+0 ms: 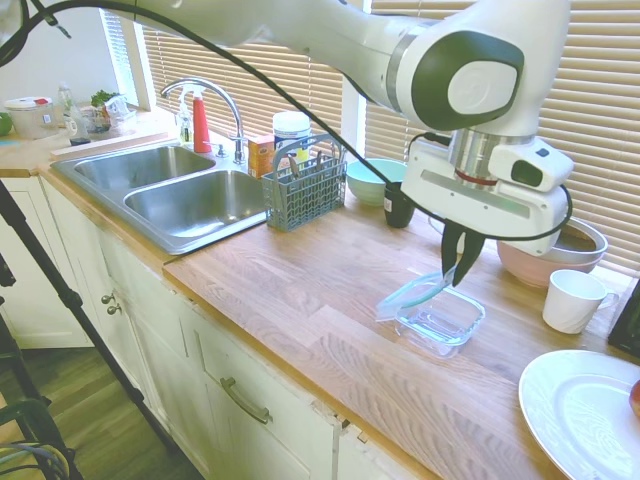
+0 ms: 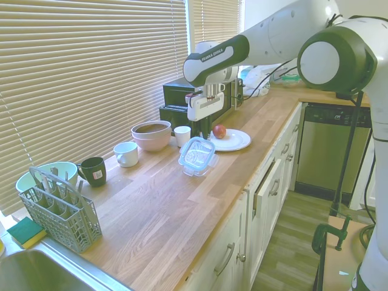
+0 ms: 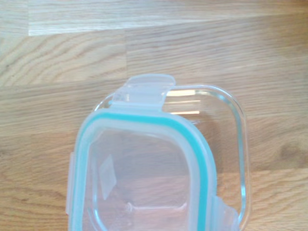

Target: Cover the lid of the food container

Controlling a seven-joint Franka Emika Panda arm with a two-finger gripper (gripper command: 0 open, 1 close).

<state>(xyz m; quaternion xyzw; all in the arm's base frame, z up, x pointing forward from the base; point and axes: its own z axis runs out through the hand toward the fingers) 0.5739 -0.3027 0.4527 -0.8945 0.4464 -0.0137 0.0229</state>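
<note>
The lid [image 1: 415, 293] was held tilted by the clenched gripper [image 1: 459, 270] — offset over the food container [image 1: 441, 320], presumably for alignment.

Daylight filters through the closed slatted blinds [image 1: 600, 110], leaving both exterior views bright and somewhat washed out. The window gap [image 1: 125, 55] near the sink is blown out to white. Soft sheen lies on the wooden countertop [image 2: 157, 206], and the steel sink [image 1: 190, 200] reflects pale light. Straight lines bow toward the edges of both wide-angle views. The wrist view is evenly lit and slightly soft, with small white glints on the lid [image 3: 144, 168].
</note>
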